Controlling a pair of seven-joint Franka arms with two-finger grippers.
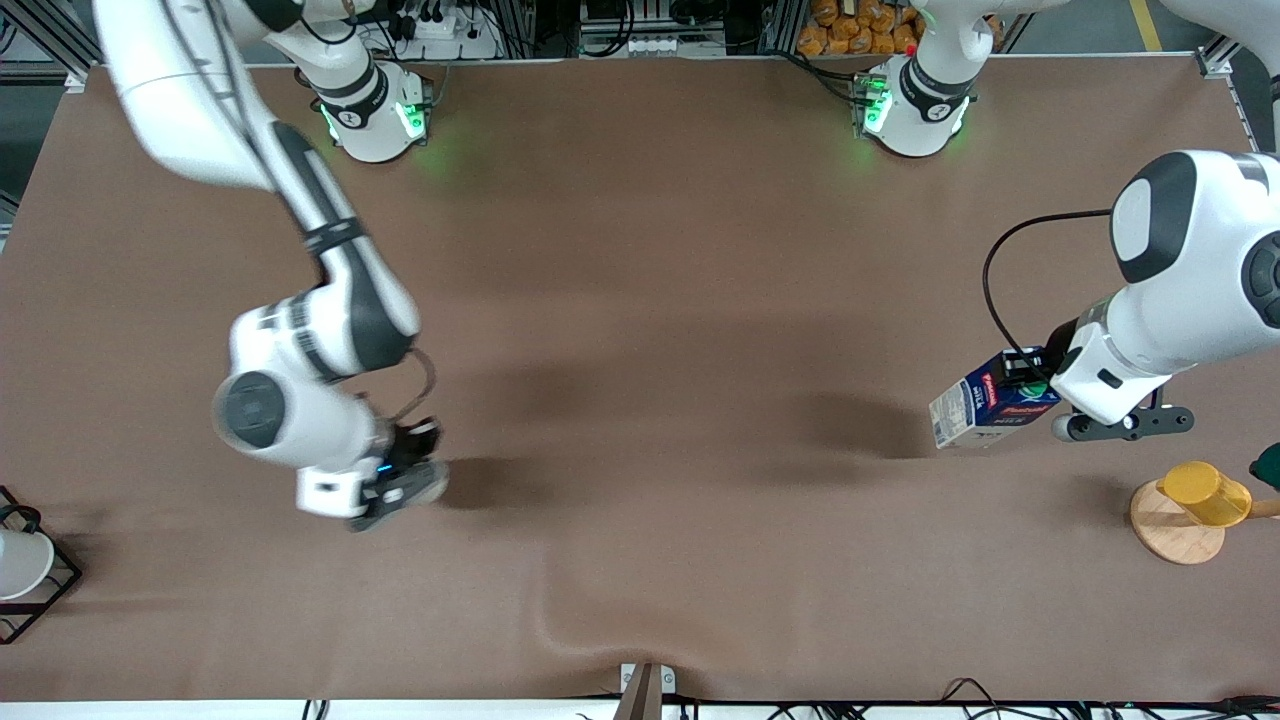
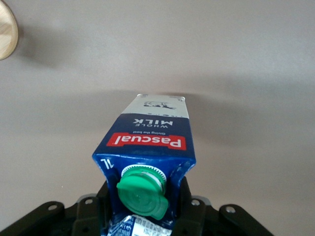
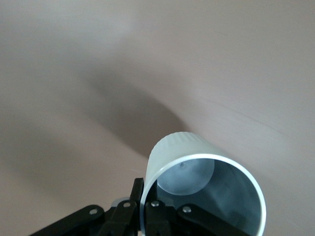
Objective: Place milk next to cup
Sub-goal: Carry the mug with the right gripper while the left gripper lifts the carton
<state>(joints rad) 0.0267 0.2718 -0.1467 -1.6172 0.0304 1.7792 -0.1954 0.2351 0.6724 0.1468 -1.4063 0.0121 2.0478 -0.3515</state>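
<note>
The milk [image 1: 985,405], a dark blue carton with a red band and green cap, hangs tilted in my left gripper [image 1: 1030,385] over the table near the left arm's end. In the left wrist view the jaws [image 2: 145,196] are shut on the carton's top [image 2: 152,137], either side of the cap. My right gripper [image 1: 405,480] is over the table toward the right arm's end. In the right wrist view it [image 3: 147,196] pinches the rim of the cup [image 3: 182,147], pale with a grey inside, held off the cloth. In the front view the cup is hidden by the hand.
A yellow cup [image 1: 1205,493] hangs on a wooden mug stand with a round base near the left arm's end, nearer the front camera than the milk; the base's edge also shows in the left wrist view [image 2: 6,32]. A black wire rack [image 1: 40,590] holds a white cup [image 1: 20,560] at the right arm's end. The brown cloth is wrinkled near its front edge [image 1: 560,620].
</note>
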